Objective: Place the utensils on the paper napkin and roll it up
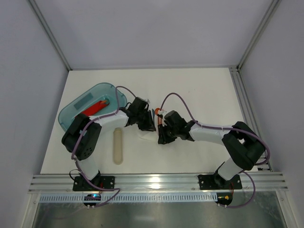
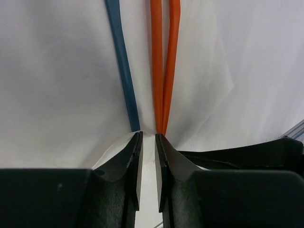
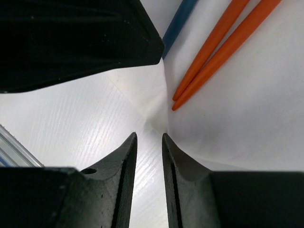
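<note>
Left hand [image 2: 148, 135] stood a narrow slit apart on the paper napkin [image 2: 57, 71], mid worktop [image 1: 199, 90]; whether it pinched the sheet I couldn't tell. Two orange utensils [image 2: 156, 71] and a blue utensil [image 2: 122, 61] lay just beyond its tips. Right hand [image 3: 148, 135], equally narrow, met a raised napkin crease; grip unclear.

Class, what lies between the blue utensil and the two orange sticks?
Only bare white napkin; the left wrist view shows it between the blue utensil and the orange sticks.
</note>
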